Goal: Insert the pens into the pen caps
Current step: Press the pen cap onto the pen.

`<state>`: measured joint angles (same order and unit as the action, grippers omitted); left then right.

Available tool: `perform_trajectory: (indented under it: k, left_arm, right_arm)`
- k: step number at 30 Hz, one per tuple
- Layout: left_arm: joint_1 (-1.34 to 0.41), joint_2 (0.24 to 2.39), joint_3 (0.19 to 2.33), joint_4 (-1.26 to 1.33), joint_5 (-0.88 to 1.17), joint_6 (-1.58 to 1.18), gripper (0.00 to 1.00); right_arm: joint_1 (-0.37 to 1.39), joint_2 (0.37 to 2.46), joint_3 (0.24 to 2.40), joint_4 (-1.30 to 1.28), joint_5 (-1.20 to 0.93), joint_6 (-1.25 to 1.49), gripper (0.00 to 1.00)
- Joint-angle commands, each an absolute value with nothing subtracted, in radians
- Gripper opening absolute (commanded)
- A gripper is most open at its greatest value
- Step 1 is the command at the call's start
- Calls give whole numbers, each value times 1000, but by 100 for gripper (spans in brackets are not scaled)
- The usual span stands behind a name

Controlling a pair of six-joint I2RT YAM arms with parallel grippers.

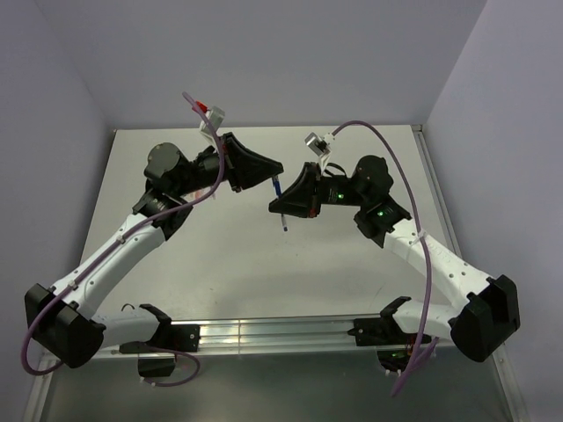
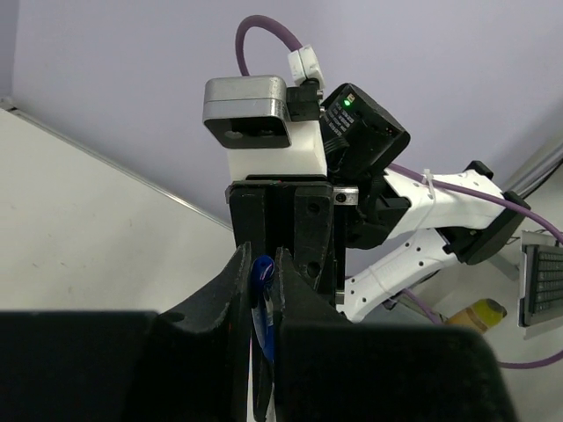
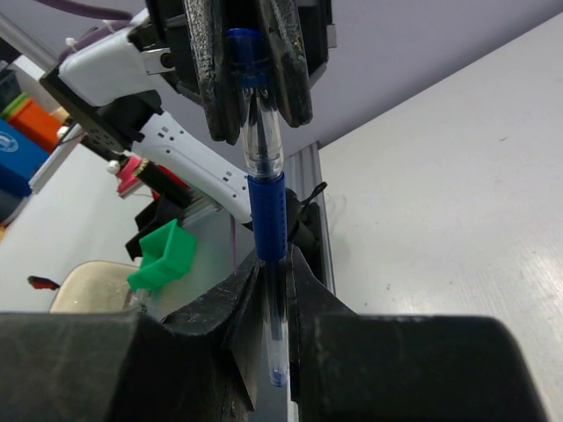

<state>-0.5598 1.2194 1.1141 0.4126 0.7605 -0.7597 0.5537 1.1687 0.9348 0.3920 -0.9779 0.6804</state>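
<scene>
A blue pen with a clear barrel and blue grip hangs in the air over the table's middle, spanning both grippers. My left gripper is shut on the blue-topped cap over its front, the fingers flanking the cap. My right gripper is shut on the other end. There the clear barrel with its blue rear plug sits between the fingers. That end pokes out below the right gripper in the top view. No other pens or caps show.
The white table lies under both arms, with an aluminium rail along its near edge. A green plastic piece sits beyond that edge. The right arm fills the space just ahead of the left gripper.
</scene>
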Motion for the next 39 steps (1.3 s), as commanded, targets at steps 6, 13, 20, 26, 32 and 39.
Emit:
perform_trajectory:
  k: [6,13,20,26,32,39]
  left_arm:
    - [-669,1170,1149,235,670,-597,0]
    - [-715,1163,1141,167,581,-549,0]
    - [-755,1157,1112,149,499,-538,0]
    - [-791,1158,1092,121,399,-540,0]
    - [-825,1163,1074,104,325,-555,0]
    - [-848,1175,1058,98,273,-603,0]
  right_arm:
    - [554,1109,1019,272,-799,586,0]
    - [554,1085,1037,204,-704,535,0]
    - [555,1074,1055,170,-632,520,0]
    - [554,1077,1077,144,-575,508,0]
    - [555,1078,1098,114,-503,491,0]
    - [555,1086,1118,92,-427,472,0]
